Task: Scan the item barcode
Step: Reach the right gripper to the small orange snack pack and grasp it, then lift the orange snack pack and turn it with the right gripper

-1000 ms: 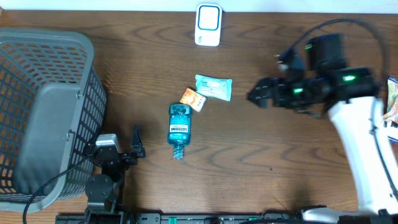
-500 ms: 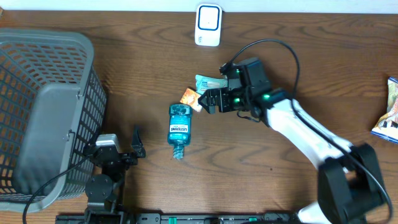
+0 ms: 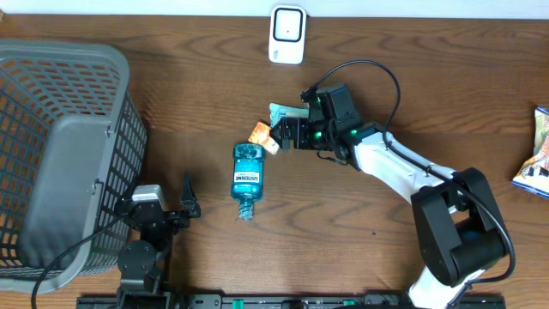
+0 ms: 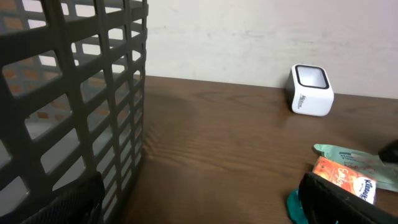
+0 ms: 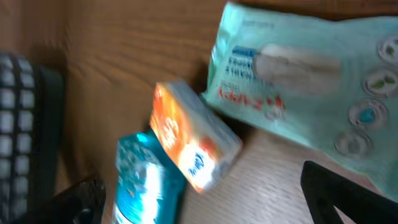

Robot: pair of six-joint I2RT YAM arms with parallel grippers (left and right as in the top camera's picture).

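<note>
A small orange tissue pack (image 3: 265, 136) (image 5: 193, 143) lies at mid-table, touching a pale green wipes packet (image 3: 292, 112) (image 5: 298, 81). A teal mouthwash bottle (image 3: 247, 174) (image 5: 142, 180) lies just in front of them. My right gripper (image 3: 284, 133) (image 5: 208, 205) hovers open right beside the orange pack, which sits just ahead of its fingers and is not held. The white barcode scanner (image 3: 287, 34) (image 4: 311, 91) stands at the table's far edge. My left gripper (image 3: 190, 199) (image 4: 202, 208) rests open and empty near the front left.
A large grey mesh basket (image 3: 60, 146) (image 4: 68, 93) fills the left side of the table, close to my left arm. A snack bag (image 3: 536, 154) lies at the right edge. The right arm's cable loops above the wood behind the gripper.
My right arm has swung left from the right side of the table and come down to the orange pack and wipes. The left arm and the items have not moved.
</note>
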